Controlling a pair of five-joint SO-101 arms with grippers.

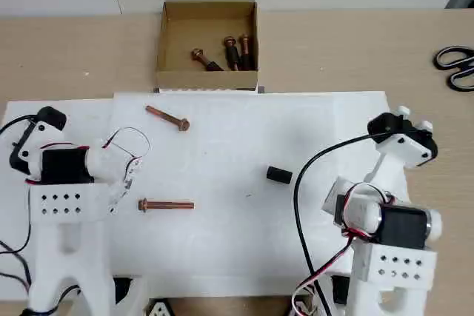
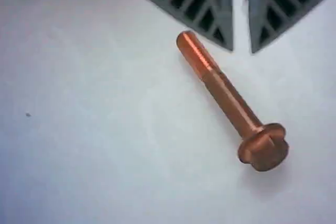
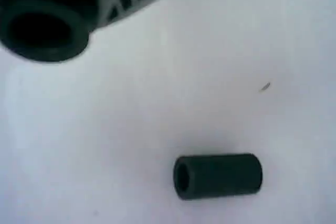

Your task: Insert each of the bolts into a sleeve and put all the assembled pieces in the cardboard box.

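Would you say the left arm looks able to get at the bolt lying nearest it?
Probably yes: the bolt lies flat on the white mat right by the left gripper, nothing between them, and the other bolt and the sleeve lie well apart.

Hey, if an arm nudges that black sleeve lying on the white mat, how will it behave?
The sleeve lies on its round side, so it would probably roll across the smooth white mat. It looks short and hollow, so likely light and easily knocked away.
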